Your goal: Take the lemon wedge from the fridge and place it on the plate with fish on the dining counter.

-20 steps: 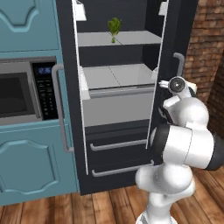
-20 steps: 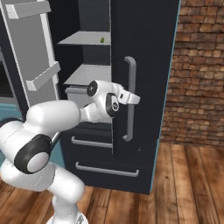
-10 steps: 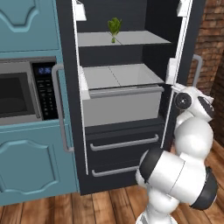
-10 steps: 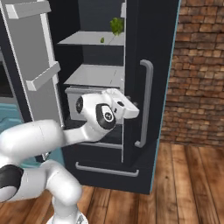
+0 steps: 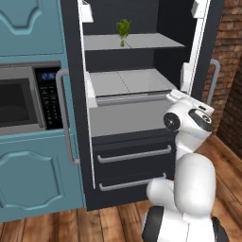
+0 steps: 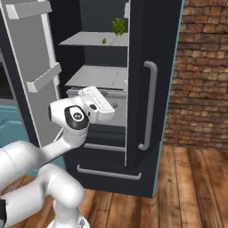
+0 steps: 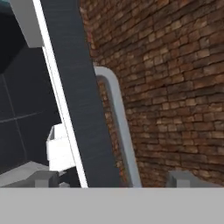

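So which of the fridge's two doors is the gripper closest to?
The right door, with the grey bar handle against the brick wall. The open gripper is in front of its edge; the left door swings far away.

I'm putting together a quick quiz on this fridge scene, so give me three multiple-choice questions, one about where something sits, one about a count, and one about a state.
1. Where is the leafy green item?
A. On the top shelf of the fridge
B. In a lower drawer
C. On the wooden floor

2. How many lower drawers with bar handles does the fridge show?
A. One
B. Two
C. Four

3. How does the right fridge door stand?
A. Fully closed
B. Swung open
C. Taken off and lying on the floor

Answers:
1. A, it stands on the upper grey shelf in both base views.
2. B, two grey handles lie one above the other below the shelves.
3. B, the inner shelves show past it, and the hand view looks along its edge, with the gripper open in front of it.
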{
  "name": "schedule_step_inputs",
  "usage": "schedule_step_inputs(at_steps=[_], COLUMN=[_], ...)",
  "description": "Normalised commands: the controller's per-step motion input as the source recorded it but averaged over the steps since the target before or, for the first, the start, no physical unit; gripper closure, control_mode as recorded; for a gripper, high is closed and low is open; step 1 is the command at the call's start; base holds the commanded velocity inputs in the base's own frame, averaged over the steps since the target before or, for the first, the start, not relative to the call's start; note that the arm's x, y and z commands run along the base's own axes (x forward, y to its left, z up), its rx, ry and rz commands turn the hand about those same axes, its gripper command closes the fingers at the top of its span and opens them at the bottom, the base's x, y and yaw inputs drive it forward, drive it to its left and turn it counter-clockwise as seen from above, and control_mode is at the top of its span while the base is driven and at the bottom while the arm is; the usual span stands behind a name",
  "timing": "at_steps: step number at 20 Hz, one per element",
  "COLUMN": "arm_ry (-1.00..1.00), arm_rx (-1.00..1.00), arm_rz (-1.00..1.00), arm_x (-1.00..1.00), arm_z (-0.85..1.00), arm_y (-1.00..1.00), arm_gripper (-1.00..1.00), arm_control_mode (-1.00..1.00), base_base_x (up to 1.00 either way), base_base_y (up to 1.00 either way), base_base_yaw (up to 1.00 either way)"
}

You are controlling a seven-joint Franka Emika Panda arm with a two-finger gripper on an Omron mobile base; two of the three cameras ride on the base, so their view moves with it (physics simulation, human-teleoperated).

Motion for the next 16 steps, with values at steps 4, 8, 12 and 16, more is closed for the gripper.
schedule_step_inputs(at_steps=[4, 8, 12, 16], arm_ry=[0.30, 0.68, -0.01, 0.00], arm_rx=[0.23, 0.22, -0.02, 0.00], arm_rz=[-0.10, 0.00, 0.00, 0.00], arm_x=[0.73, 0.02, -0.14, 0.43], arm_z=[1.00, 0.79, 0.16, -0.01], arm_y=[0.46, 0.42, 0.13, -0.24], arm_gripper=[-1.00, -1.00, -1.00, -1.00], arm_control_mode=[-1.00, -1.00, -1.00, -1.00], base_base_x=[0.00, 0.00, 0.00, 0.00], base_base_y=[0.00, 0.00, 0.00, 0.00], base_base_yaw=[0.00, 0.00, 0.00, 0.00])
